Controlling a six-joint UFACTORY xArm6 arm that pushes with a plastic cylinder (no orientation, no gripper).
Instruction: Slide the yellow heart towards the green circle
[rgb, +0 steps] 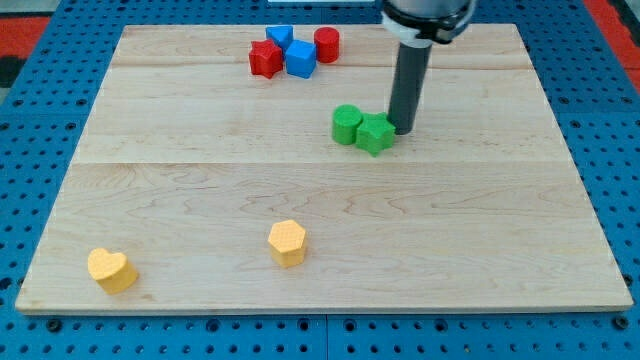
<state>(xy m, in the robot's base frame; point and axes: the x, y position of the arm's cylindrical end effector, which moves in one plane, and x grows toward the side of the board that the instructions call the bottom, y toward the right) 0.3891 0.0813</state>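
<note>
The yellow heart (111, 268) lies near the board's bottom left corner. The green circle (347, 124) stands right of the board's middle, touching a green star-shaped block (376, 133) on its right. My tip (402, 128) rests on the board just right of the green star, close to it or touching it. It is far from the yellow heart, up and to the view's right of it.
A yellow hexagon (287, 242) sits at bottom centre, between heart and green blocks. A cluster stands at the top: a red star (266, 58), two blue blocks (300, 59) (280, 38) and a red cylinder (327, 44). The wooden board (500, 230) lies on a blue pegboard.
</note>
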